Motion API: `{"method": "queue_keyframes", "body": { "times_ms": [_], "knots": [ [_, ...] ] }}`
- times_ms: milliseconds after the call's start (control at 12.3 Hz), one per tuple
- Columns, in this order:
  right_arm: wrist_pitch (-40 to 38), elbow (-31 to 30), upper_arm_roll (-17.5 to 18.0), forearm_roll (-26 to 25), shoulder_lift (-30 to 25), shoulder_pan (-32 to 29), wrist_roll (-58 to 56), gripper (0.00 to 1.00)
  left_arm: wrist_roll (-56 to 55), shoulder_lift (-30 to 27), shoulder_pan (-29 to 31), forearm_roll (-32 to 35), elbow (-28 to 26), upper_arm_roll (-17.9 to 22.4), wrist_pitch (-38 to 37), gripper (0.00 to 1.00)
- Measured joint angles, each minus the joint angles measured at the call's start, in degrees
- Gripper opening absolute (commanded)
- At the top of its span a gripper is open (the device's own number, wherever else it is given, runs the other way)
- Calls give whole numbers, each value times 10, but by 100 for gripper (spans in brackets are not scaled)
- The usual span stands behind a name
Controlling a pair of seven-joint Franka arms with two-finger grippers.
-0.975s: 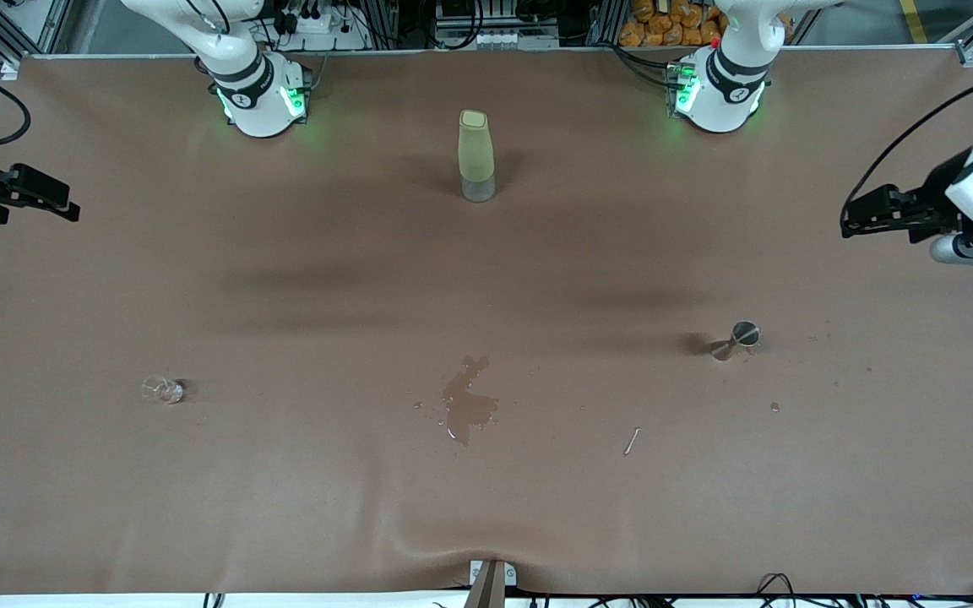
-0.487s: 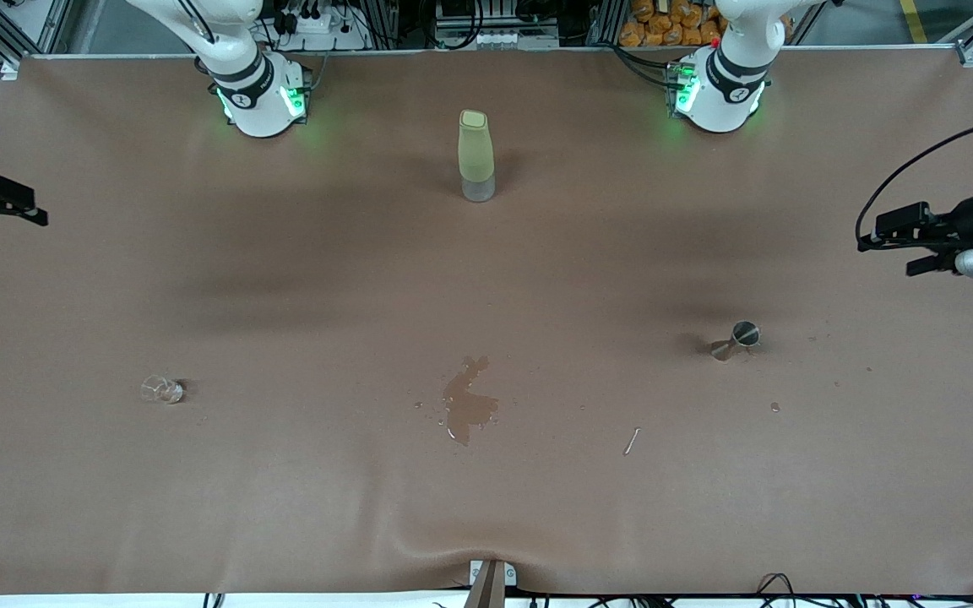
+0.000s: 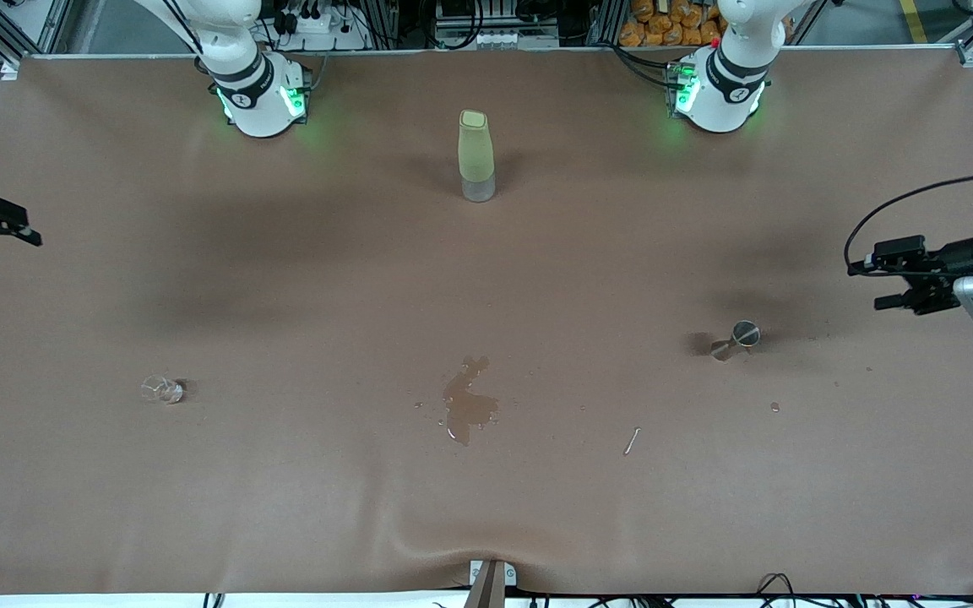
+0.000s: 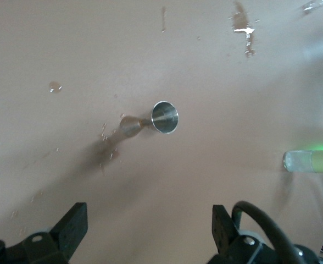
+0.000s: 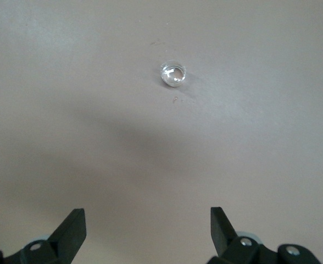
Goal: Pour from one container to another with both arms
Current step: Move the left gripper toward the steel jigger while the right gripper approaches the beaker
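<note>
The tiny clear glass cup stands on the brown table toward the right arm's end, and it also shows in the right wrist view. The silver hourglass jigger sits toward the left arm's end, its round rim facing the left wrist camera. My left gripper hangs open over the table's end, well apart from the jigger, with nothing between its fingers. My right gripper hangs open and empty over the other end's edge, the glass cup far ahead of its fingers.
A tall pale-green bottle stands between the two arm bases. A brown spill lies mid-table between the cup and the jigger. A small streak of liquid and a droplet lie nearer the front camera than the jigger.
Both grippers have swung lower in the front view, the left one coming closer to the jigger. Both stayed open. The cup, jigger and bottle have not moved.
</note>
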Motion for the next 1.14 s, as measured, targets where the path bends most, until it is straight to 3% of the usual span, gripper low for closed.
{"method": "queue_keyframes", "body": {
  "times_ms": [244,406,650,1138],
  "knots": [
    [31,-21,0,79,46,-33,-113,100,155,79,18,-62,14,0,1,100],
    [63,-23,0,131,91,-54,-204,100,221,118,19,-76,32,-1,1,94],
    [100,-23,0,198,145,-67,-307,100,328,149,19,-103,50,-3,0,89],
    [128,-23,-1,386,245,-108,-574,100,466,222,19,-137,85,-6,0,83]
  ]
}}
